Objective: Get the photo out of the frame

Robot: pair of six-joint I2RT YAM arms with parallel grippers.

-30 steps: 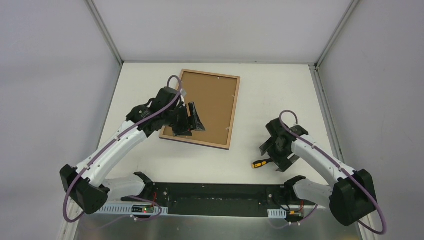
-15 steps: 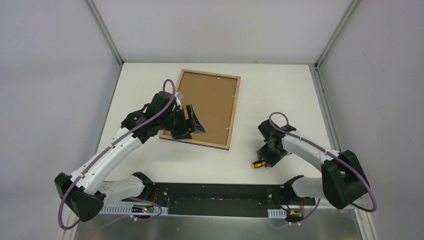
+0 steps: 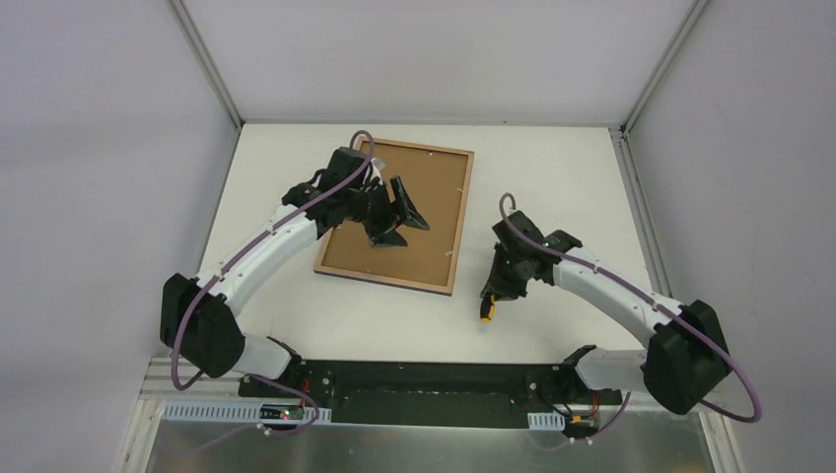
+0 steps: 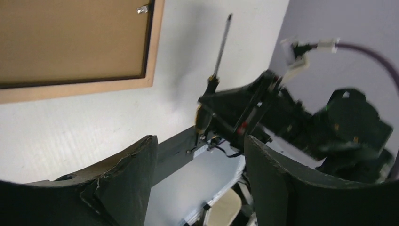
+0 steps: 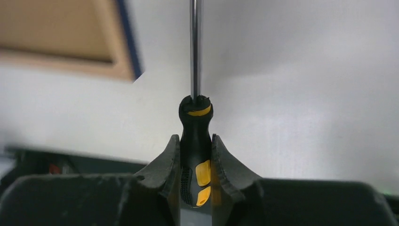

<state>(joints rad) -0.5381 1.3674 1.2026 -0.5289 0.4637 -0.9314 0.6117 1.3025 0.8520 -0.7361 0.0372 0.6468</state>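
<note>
The frame lies face down on the white table, its brown backing board facing up. The photo is hidden beneath the board. My left gripper hovers open over the board's middle with nothing between its fingers; in the left wrist view the left gripper looks past the frame's wood-coloured rim. My right gripper is shut on the black-and-yellow handle of a screwdriver, shaft pointing away from it. It hangs just right of the frame's near right corner, as the right gripper shows from above.
A small metal tab sits on the frame's inner edge. The black base rail runs along the near table edge. Metal enclosure posts and grey walls stand at the table's back corners.
My right gripper closed on the screwdriver, lifted it off the table and carried it left toward the frame. My left arm swung farther back over the board.
</note>
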